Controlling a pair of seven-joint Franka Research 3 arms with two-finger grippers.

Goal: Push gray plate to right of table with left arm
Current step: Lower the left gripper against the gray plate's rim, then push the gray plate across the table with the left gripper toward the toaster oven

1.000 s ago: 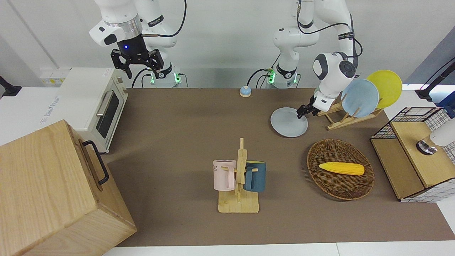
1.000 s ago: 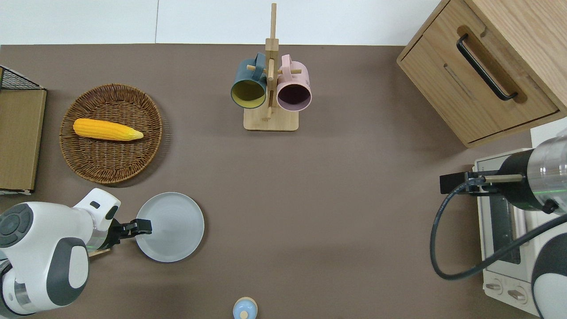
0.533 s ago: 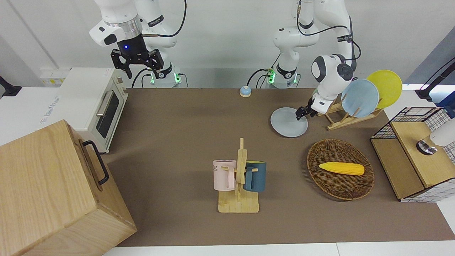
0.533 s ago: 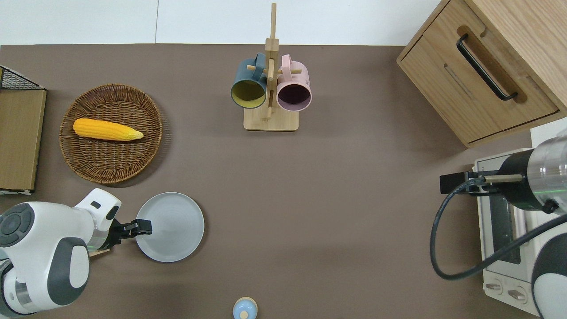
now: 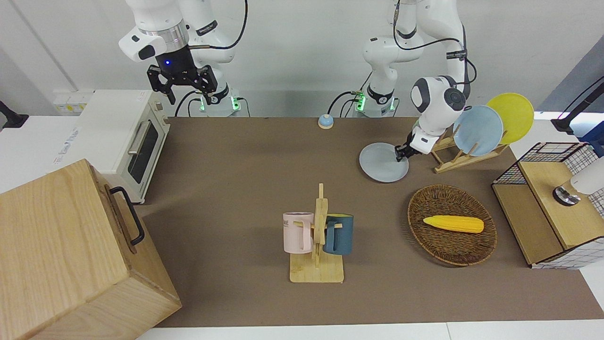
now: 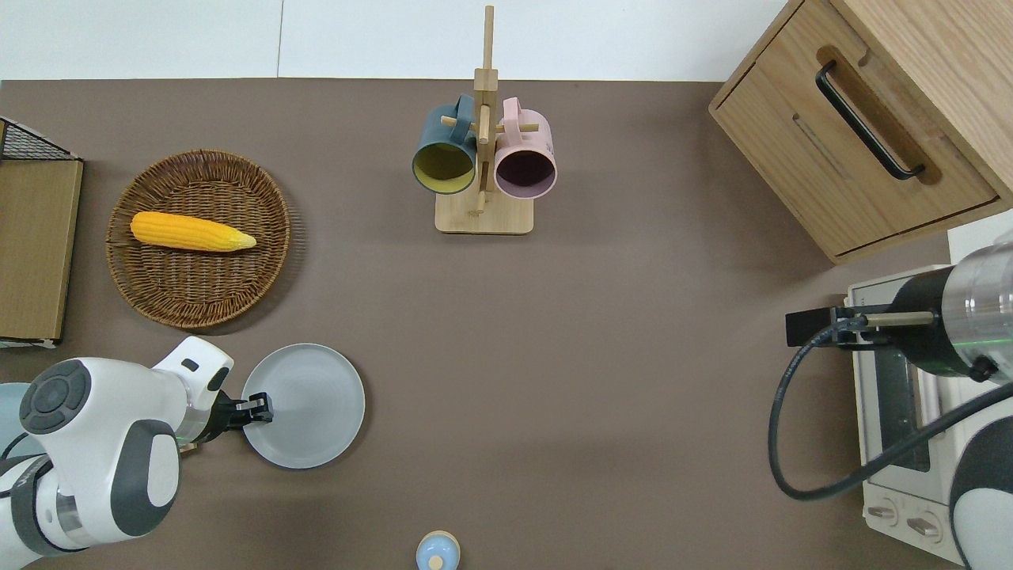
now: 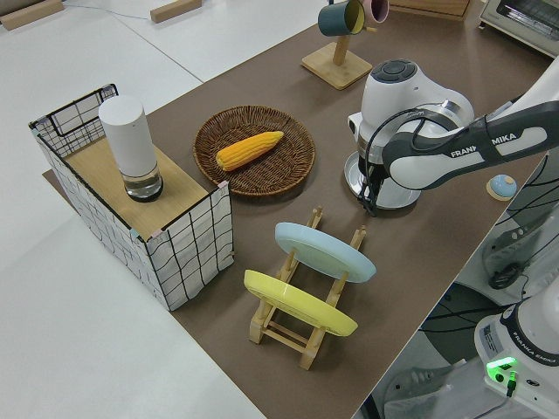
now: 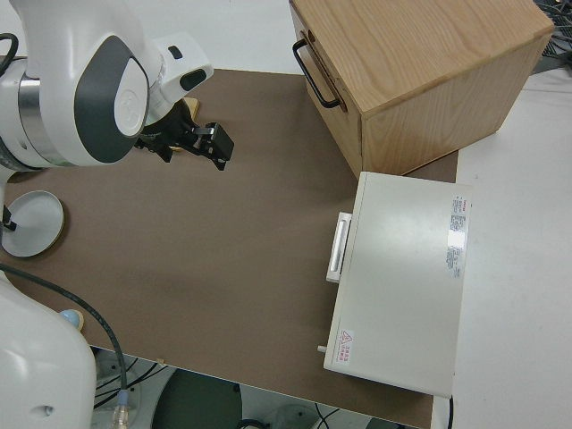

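The gray plate [image 5: 381, 163] [image 6: 309, 405] lies flat on the brown table [image 5: 236, 189] [image 6: 633, 356], toward the left arm's end, beside the dish rack and nearer to the robots than the basket. My left gripper [image 5: 401, 155] [image 6: 258, 409] is low at the plate's rim on the rack side, with the fingers partly open and closing and the tip touching or just over the rim. In the left side view the arm hides most of the plate [image 7: 395, 197]. My right gripper [image 5: 181, 89] is open, empty and parked.
A wooden rack holds a light-blue plate [image 5: 477, 130] and a yellow plate [image 5: 512, 117]. A wicker basket [image 5: 443, 245] with a corn cob, a mug stand [image 5: 317, 236], a small blue bell [image 5: 325, 121], a toaster oven [image 5: 127, 137], a wooden cabinet [image 5: 71, 255] and a wire shelf [image 5: 552, 203] also stand here.
The left arm's wrist has swung toward the plate and the gripper has settled lower at its rim. The plate has not moved. The right arm is still.
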